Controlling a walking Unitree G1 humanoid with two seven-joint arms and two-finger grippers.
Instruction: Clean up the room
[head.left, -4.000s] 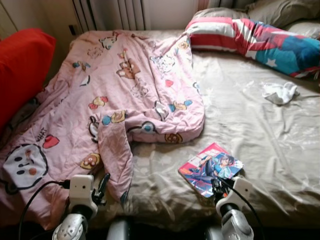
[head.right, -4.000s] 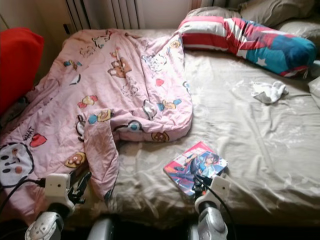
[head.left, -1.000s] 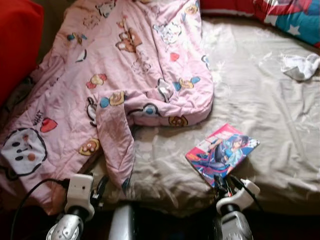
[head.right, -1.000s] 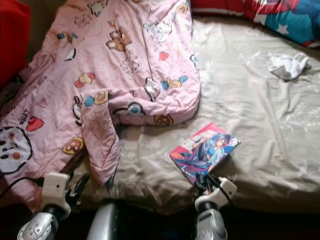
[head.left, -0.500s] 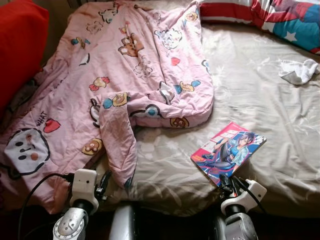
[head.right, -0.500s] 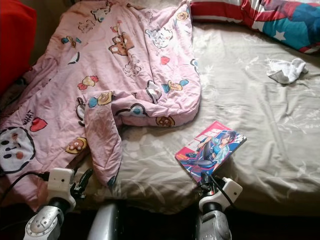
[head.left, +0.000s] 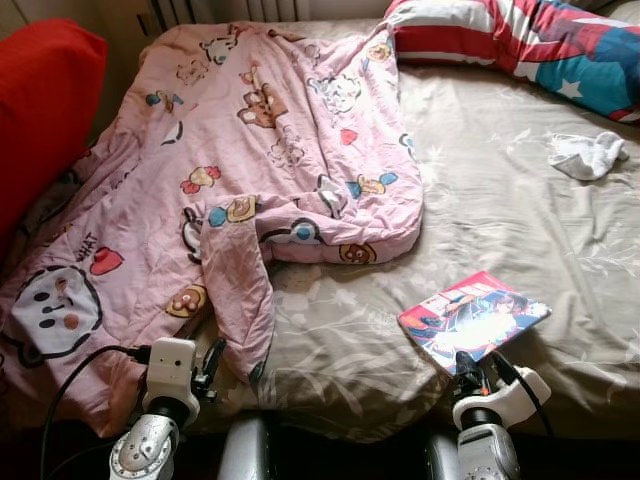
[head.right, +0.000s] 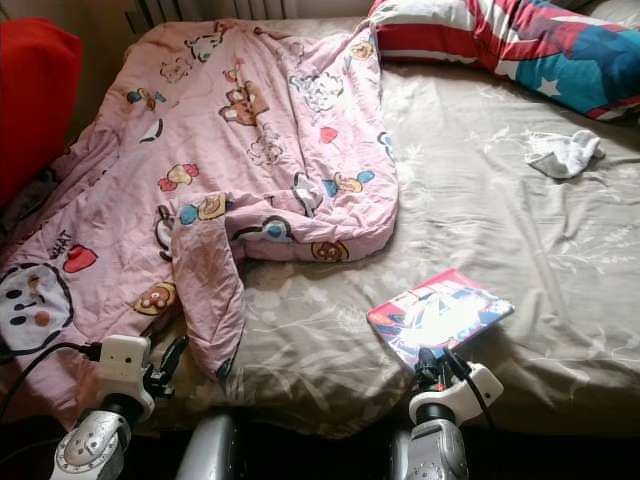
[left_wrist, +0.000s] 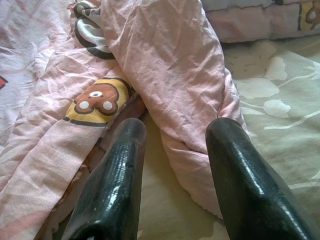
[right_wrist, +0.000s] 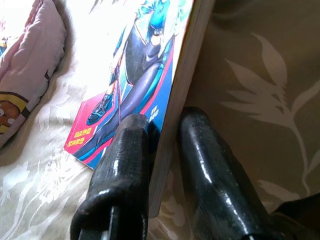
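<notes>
The book (head.left: 474, 318) lies on the bed (head.left: 520, 220) near its front edge, on the robot's right side, directly ahead of the right gripper (head.left: 470, 372). In the right wrist view, one finger (right_wrist: 131, 150) rests on the cover and the other (right_wrist: 205, 150) sits below the page edge, so the right gripper is clamped on the book's near corner. The book's long axis runs away from the gripper toward the far right, and the cover tilts upward slightly (judged as a lift just begun).

The book is a thin paperback with a glossy illustrated cover in red, blue and pink; sunlight washes out much of it.

The left gripper (left_wrist: 172, 150) hovers with fingers spread and nothing between them, beside a fold of the pink blanket (head.left: 250, 150). A white sock (head.left: 588, 154) lies well apart near the striped pillow (head.left: 520, 40).
</notes>
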